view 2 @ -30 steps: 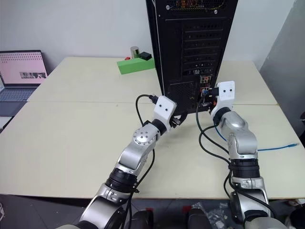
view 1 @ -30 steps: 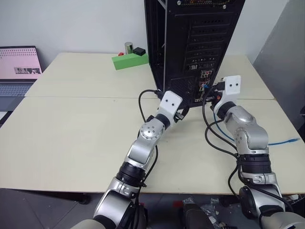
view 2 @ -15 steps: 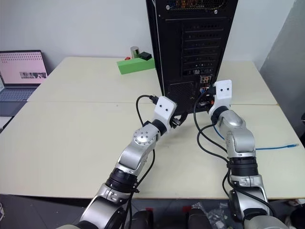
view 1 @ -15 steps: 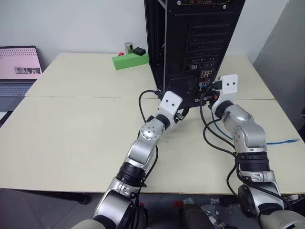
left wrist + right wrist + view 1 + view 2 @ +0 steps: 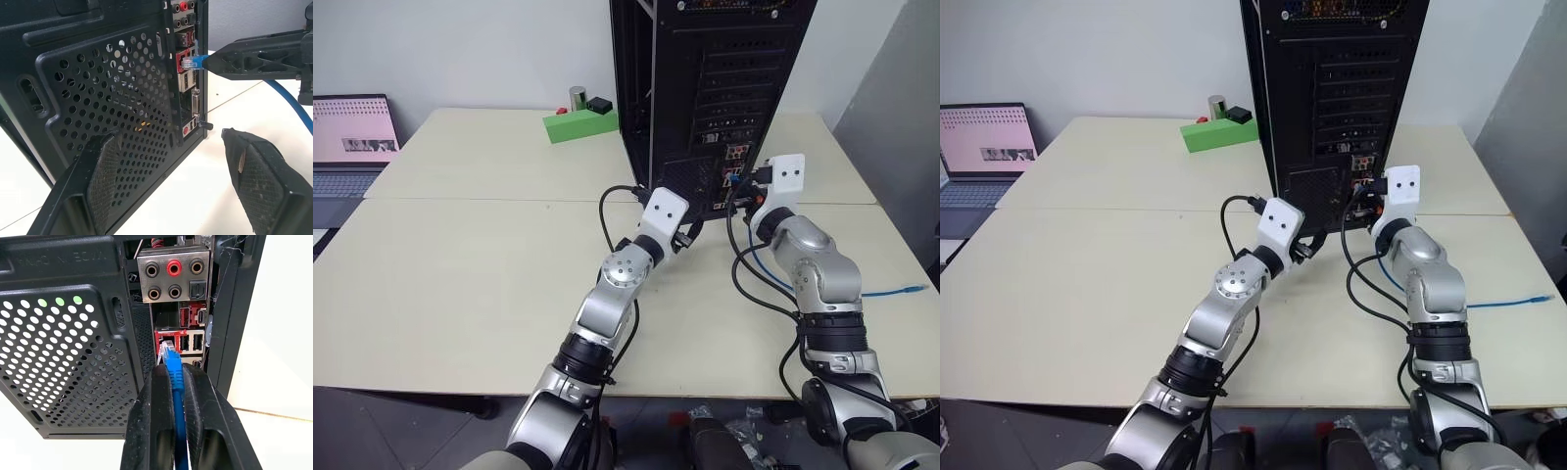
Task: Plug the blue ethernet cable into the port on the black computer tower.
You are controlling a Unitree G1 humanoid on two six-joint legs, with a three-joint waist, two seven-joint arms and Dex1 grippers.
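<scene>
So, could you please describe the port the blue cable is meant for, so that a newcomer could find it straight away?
Start at the black computer tower standing on the table and look low on its rear panel, beside the perforated vent. Under the plate of round audio jacks sits a red-framed connector block; the port is its squarish socket, right where the clear plug of the blue ethernet cable points, beside the flat slots.

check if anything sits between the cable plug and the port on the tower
Nothing visible does. The right hand, shut on the blue ethernet cable, holds its plug right at the port on the black computer tower.
</scene>
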